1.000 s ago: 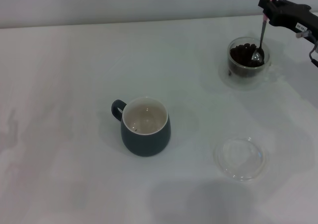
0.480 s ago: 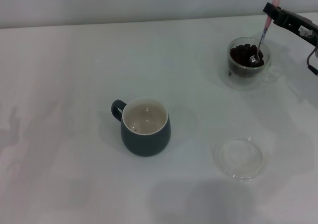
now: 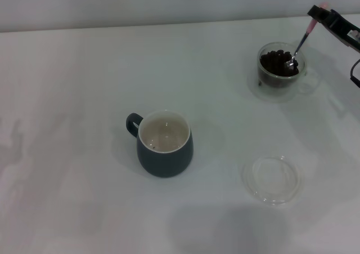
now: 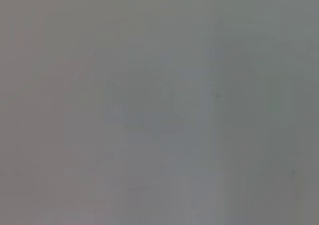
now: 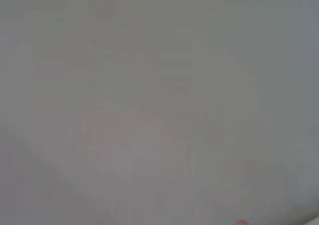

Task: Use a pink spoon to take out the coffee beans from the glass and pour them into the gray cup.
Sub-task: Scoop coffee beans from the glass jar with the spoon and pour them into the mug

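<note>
The cup (image 3: 165,143) stands near the middle of the surface (image 3: 73,85). The glass (image 3: 281,65) stands far right, holding the beans (image 3: 275,59). The spoon (image 3: 298,48) leans in the glass, its handle up-right in the right gripper (image 3: 319,13). A dish (image 3: 271,179) lies in front of the glass, right of the cup.

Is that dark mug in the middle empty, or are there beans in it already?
Nearly empty. The gray cup shows a cream-white inside with perhaps a dark speck or two; the coffee beans sit in the glass.
</note>
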Tool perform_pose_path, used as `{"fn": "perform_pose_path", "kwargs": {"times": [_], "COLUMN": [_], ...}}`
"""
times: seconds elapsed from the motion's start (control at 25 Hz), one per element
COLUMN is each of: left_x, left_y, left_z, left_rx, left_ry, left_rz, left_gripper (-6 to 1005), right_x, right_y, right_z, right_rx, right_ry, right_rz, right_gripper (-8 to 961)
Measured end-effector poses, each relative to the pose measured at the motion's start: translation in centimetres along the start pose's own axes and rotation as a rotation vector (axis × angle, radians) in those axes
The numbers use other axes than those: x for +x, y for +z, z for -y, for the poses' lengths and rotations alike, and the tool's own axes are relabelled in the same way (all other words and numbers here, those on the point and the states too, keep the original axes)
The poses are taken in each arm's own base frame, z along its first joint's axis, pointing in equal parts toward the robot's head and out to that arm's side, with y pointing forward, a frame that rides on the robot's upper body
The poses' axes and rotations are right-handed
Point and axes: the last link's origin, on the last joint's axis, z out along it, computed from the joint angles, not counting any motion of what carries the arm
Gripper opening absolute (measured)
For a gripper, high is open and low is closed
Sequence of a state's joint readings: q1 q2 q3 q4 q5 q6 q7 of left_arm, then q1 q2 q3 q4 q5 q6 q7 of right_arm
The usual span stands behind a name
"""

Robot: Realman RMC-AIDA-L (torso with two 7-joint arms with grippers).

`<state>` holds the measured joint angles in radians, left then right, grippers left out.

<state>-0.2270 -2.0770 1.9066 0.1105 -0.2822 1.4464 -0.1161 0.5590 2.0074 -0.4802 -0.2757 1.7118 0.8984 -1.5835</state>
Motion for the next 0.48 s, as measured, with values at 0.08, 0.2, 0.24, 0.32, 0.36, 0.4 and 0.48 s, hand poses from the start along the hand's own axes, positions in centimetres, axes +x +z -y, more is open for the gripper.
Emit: {"fn": "perform_pose_path", "kwargs": {"times": [0.08,0.2,0.24,0.32,0.36,0.4,0.48], "left_x": [0.0,0.01,0.01,0.01,0.01,0.01,0.02], "left_y": [0.0,0.0,0.0,0.01,0.02,0.03,0.06], "left_z": [0.01,0.04,0.04,0.03,0.02,0.0,-0.03], "left_rx": [0.001,0.002,0.002,0.004,0.004,0.004,0.002], "left_ry": [0.0,0.0,0.0,-0.001,-0.001,-0.002,-0.002], "left_rz": [0.0,0.0,0.0,-0.001,-0.001,-0.001,-0.002], "left_gripper": [376,375,374,373,372,372,370], "right_x": [0.08,0.12,0.12,0.16,0.19,0.22,0.24], "right_y": [-0.18,-0.48,-0.48,-0.63,-0.73,-0.81,-0.9], "right_z": [0.26,0.63,0.63,0.79,0.9,0.98,1.08], "right_rx": [0.008,0.019,0.019,0.022,0.025,0.027,0.03], "right_ry": [0.043,0.12,0.12,0.156,0.175,0.189,0.215], "right_rz": [0.008,0.015,0.015,0.016,0.017,0.018,0.02], "right_gripper": [145,145,145,145,145,145,145]}}
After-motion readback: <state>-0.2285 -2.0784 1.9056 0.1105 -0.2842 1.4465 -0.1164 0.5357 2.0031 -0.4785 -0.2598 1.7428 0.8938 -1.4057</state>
